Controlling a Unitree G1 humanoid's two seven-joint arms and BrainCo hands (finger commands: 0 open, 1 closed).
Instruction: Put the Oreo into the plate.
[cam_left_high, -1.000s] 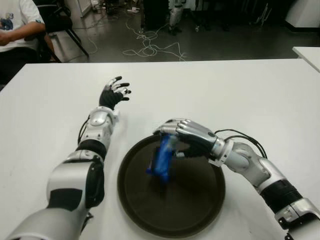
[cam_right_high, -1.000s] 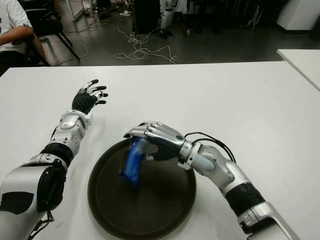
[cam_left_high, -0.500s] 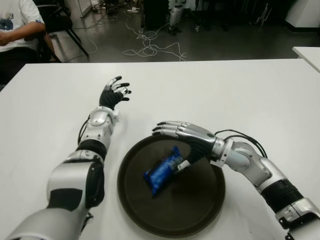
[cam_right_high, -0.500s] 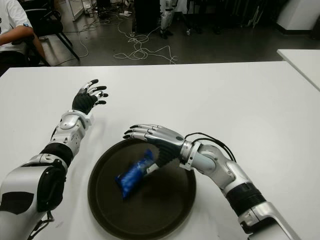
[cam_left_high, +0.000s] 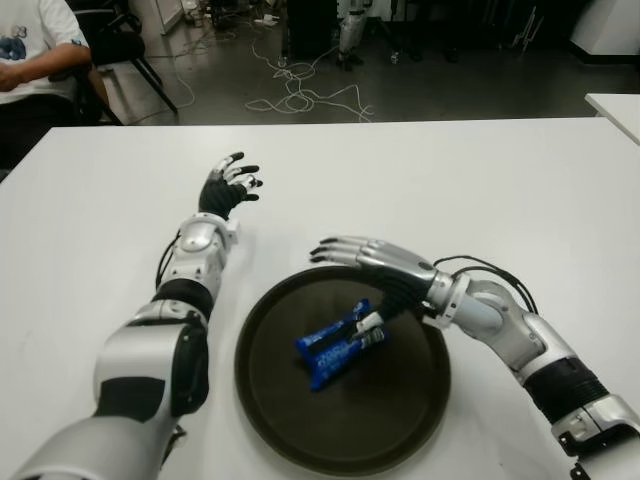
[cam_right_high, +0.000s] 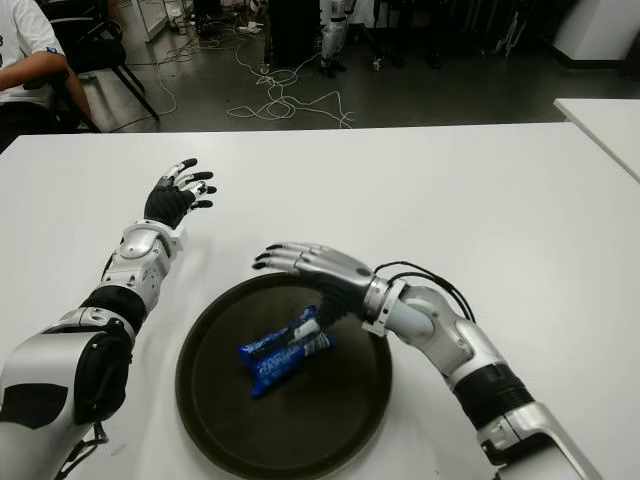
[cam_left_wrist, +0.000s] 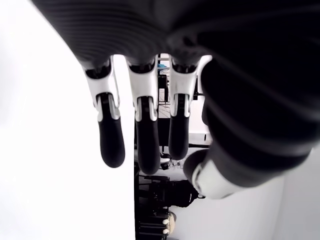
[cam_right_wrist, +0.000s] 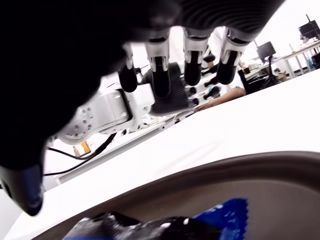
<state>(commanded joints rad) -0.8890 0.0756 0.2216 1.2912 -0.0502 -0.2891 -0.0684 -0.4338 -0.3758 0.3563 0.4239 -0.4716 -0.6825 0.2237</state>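
Oreo packet (cam_left_high: 341, 343) flat in plate (cam_left_high: 270, 400), delivered; right hand (cam_left_high: 368, 262) spread empty at one o'clock; left hand (cam_left_high: 228, 183) open, idle.

both hands' fingers (cam_left_high: 340, 247) extended, holding nothing.

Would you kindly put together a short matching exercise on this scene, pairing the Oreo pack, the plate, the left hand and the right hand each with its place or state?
Things:
1. Oreo pack
2. plate
3. left hand
4. right hand

Places or states:
A. dark and round, on the white table in front of the robot
B. fingers extended, open, over the plate's far rim
C. blue, lying inside the plate
D. fingers spread, out over the table, far left of the plate

Pairs: 1-C, 2-A, 3-D, 4-B
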